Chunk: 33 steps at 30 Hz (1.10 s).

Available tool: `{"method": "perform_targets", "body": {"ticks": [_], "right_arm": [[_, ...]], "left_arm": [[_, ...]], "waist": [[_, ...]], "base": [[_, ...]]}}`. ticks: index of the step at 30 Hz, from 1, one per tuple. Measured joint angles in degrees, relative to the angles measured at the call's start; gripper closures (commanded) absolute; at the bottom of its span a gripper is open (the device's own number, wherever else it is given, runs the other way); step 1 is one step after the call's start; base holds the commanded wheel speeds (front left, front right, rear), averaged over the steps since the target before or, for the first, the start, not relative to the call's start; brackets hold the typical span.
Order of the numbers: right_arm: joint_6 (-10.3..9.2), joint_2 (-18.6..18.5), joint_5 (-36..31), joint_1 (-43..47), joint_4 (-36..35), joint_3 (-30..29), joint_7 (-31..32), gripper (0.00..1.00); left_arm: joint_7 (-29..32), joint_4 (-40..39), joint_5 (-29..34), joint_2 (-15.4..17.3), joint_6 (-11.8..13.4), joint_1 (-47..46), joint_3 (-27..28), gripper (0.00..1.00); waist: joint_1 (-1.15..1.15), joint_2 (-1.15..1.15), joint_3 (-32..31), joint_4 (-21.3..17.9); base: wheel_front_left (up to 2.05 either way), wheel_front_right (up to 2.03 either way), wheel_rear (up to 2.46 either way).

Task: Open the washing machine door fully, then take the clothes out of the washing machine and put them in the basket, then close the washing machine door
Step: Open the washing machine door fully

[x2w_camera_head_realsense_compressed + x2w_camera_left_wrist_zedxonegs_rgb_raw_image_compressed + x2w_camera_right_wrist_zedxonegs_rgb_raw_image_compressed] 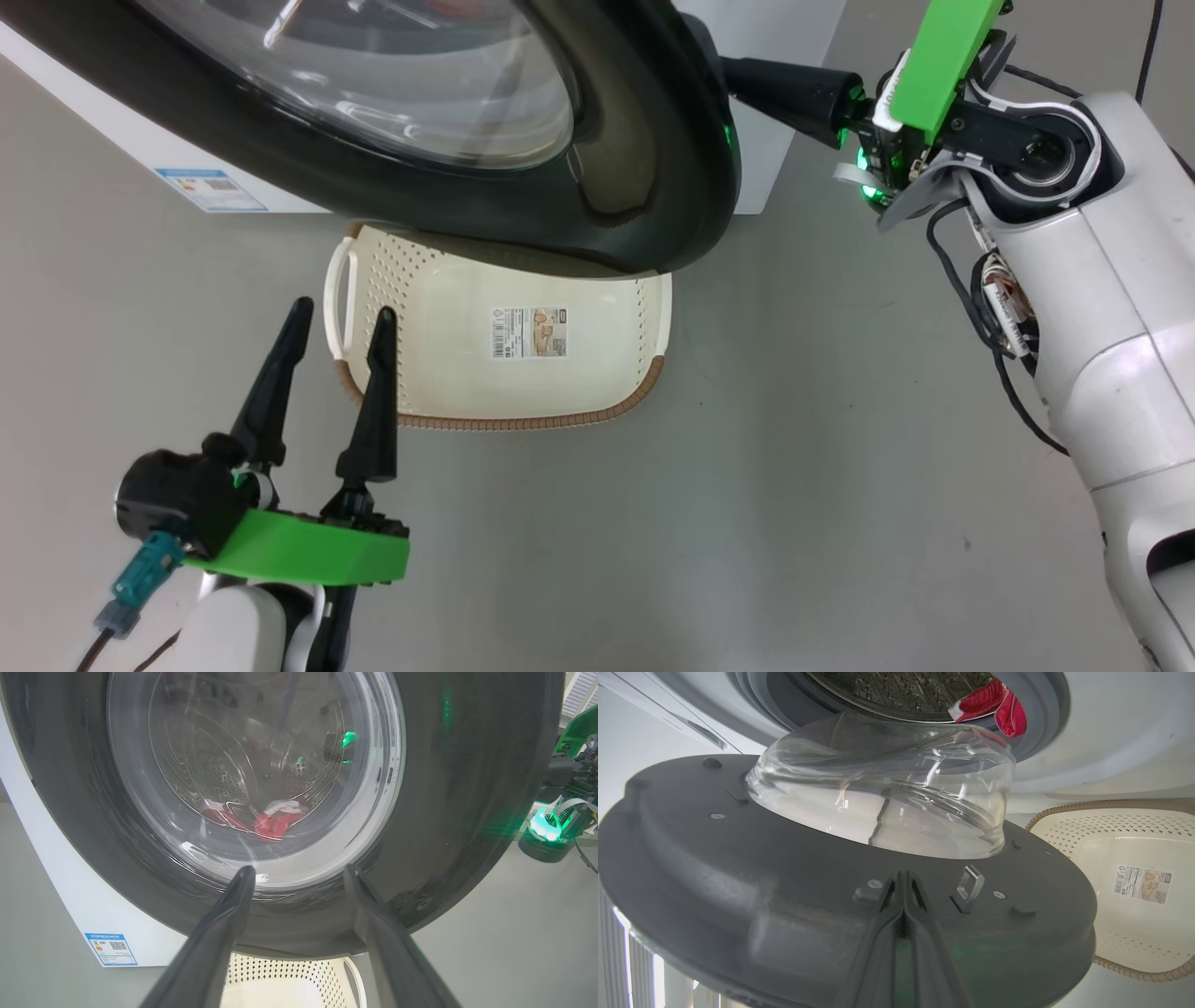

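From the head view, the washing machine door [644, 140] stands partly swung out from the white washing machine [761, 177], its black rim overhanging the far end of the basket [523, 422], which sits empty on the grey floor [794, 448]. The left gripper [342, 310] hovers at the basket's left end, fingers spread and grasping nothing. The right gripper [747, 79] reaches behind the door's right edge, where its tips are hidden.

The left wrist view looks at the door's outer face. Through the glass, the clothes [275, 821] lie red and white at the bottom of the drum [219, 774].

The right wrist view gives the door's inner side: the glass bowl [887, 793], a latch hook [969, 884], and the right gripper's fingers [887, 933] clenched together, empty, against the dark panel. Red cloth shows at the drum's lip, by the gasket [1045, 714].
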Motion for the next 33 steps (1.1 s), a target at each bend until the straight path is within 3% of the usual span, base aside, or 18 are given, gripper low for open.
{"method": "perform_targets", "body": {"ticks": [1,2,3,4,5,6,15,21,26,29,33], "right_arm": [[0.00,0.07,-0.09,0.10,0.00,-0.13,-0.65,1.00],[0.00,0.18,-0.54,0.18,-0.01,-0.26,-1.63,0.68],[0.00,0.32,-1.08,0.34,-0.03,-0.44,-2.96,0.51],[0.00,0.42,-1.58,0.67,-0.11,-0.66,-4.59,0.09],[0.00,0.47,-2.01,1.09,-0.16,-0.87,-6.22,0.09],[0.00,0.47,-2.60,1.57,-0.30,-1.05,-7.56,0.00],[0.00,-0.68,-8.43,8.10,-7.03,-2.50,-23.50,0.00],[0.01,-4.69,-20.38,13.99,-12.70,3.21,-41.45,0.00],[0.01,-7.10,-30.20,17.91,-10.94,8.77,-57.04,0.00],[0.01,-7.60,-39.62,19.89,-8.22,8.54,-60.17,0.00],[0.01,-6.12,-51.90,23.23,-12.14,0.62,-60.41,0.00]], "left_arm": [[-0.01,0.01,0.00,0.00,0.01,0.01,0.07,0.00],[0.00,0.01,-0.01,0.00,0.00,0.01,0.15,0.00],[0.00,0.01,-0.01,0.00,0.00,0.02,0.25,0.00],[0.00,0.02,-0.01,0.00,0.00,0.02,0.33,0.00],[-0.01,0.02,-0.01,0.00,0.01,0.03,0.42,0.00],[0.00,0.03,-0.01,0.00,0.00,0.03,0.51,0.00],[-0.01,0.48,-0.01,-0.01,0.00,1.13,1.87,0.00],[0.00,0.70,0.00,-0.02,0.01,1.31,2.90,0.00],[-0.01,0.71,0.10,-0.04,0.00,1.35,3.57,0.00],[-0.01,0.37,0.38,-0.09,0.00,1.63,4.19,0.00],[0.00,-0.25,0.54,-0.23,0.00,2.05,4.38,0.00]], "waist": [[0.00,0.00,-0.03,-0.04],[0.00,0.00,-0.07,-0.09],[0.00,0.00,-0.10,-0.15],[0.00,0.00,-0.13,-0.22],[0.00,0.00,-0.17,-0.30],[0.00,0.00,-0.21,-0.38],[0.00,0.00,-1.00,-1.50],[0.00,0.00,-1.73,-2.42],[0.00,0.00,-2.46,-2.97],[0.00,0.00,-2.92,-3.42],[0.00,0.00,-2.77,-3.70]], "base": [[0.00,0.00,0.00],[0.00,0.00,0.00],[0.00,0.00,0.00],[0.00,0.00,0.00],[0.00,0.00,0.00],[0.00,0.00,0.00],[0.00,0.00,0.00],[0.00,0.00,0.00],[0.00,0.00,0.00],[0.00,0.00,0.00],[0.00,0.00,0.00]]}}
